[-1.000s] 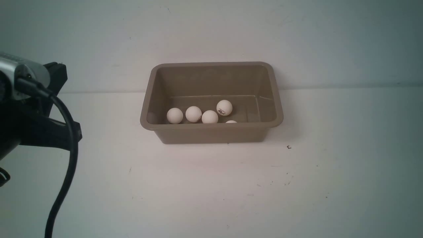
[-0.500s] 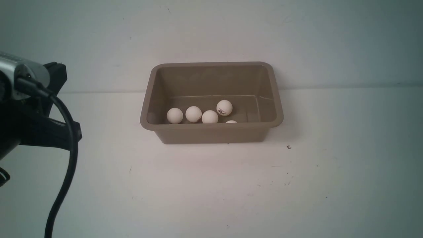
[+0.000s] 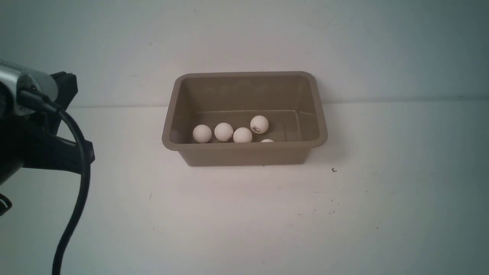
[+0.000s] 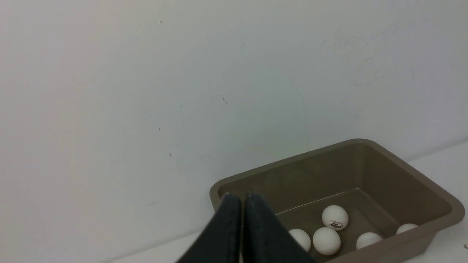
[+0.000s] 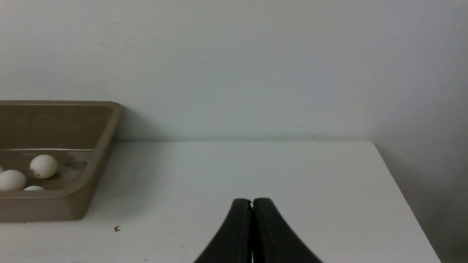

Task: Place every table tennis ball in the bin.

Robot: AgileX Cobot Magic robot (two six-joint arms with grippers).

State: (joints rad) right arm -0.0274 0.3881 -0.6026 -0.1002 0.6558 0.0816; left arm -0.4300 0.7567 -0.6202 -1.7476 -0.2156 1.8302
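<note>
Looking across the table, I found no loose ball on the bare surface in any view; the table tennis balls that I could see all lay inside the bin. Four sat in a rough row near the bin's near wall, one of them with a dark printed mark, and a fifth peeked just over the near rim. I could count five only, so a sixth, if there was one, was hidden from me behind that rim. My left gripper was clenched on nothing, its tips pressed together, and it hung off to the bin's left side, pointing toward the bin's left end. My right gripper was likewise clamped empty, over bare table well apart from the bin, which lay to its left. I judged the left arm the nearer one, and the bin's long axis ran left to right across my front.
</note>
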